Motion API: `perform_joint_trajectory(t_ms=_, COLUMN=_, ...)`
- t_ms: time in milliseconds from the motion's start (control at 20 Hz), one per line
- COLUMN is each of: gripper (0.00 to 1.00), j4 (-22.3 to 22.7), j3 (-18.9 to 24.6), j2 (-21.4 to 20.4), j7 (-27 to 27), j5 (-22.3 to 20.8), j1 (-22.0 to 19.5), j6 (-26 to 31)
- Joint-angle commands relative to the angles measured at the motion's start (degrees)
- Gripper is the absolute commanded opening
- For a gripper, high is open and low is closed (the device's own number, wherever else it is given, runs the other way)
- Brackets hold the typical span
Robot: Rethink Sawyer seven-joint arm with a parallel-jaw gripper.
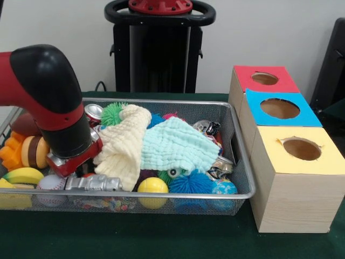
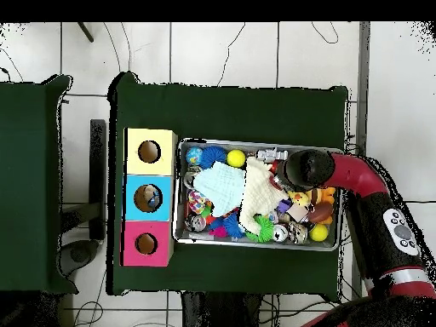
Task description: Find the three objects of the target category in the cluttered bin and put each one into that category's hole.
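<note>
The wire bin (image 1: 237,156) sits on the green counter (image 1: 161,237) and is full of toys. A pale yellow cloth (image 1: 125,145) and a light green cloth (image 1: 175,144) lie on top of the pile. Near the front are a yellow ball (image 1: 152,186), a spiky blue ball (image 1: 190,183) and a silver toy (image 1: 94,183). The red and black arm (image 1: 48,102) reaches down into one end of the bin. Its claw is hidden in the toys, so I cannot tell if it is holding anything. Just beside the bin stand three wooden boxes with holes: a yellow-topped box (image 1: 302,148), a blue-topped box (image 1: 279,108) and a red-topped box (image 1: 264,79).
</note>
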Motion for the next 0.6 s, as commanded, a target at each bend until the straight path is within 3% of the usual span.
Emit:
perform_joint_trajectory(t_ms=50, gripper=1.00, j4=1.24, j3=0.26, j2=5.09, j7=-10.77, j5=-5.05, j1=-1.95, j6=-8.69)
perform_joint_trajectory(t_ms=350, gripper=1.00, j4=1.59, j3=0.09, j2=2.22, j7=-8.37, j5=-4.29, j1=-1.12, j6=-6.99)
perform_joint_trajectory(t_ms=600, gripper=1.00, j4=3.09, j3=0.66, j2=-3.47, j7=-4.86, j5=-1.00, j1=0.93, j6=-2.05)
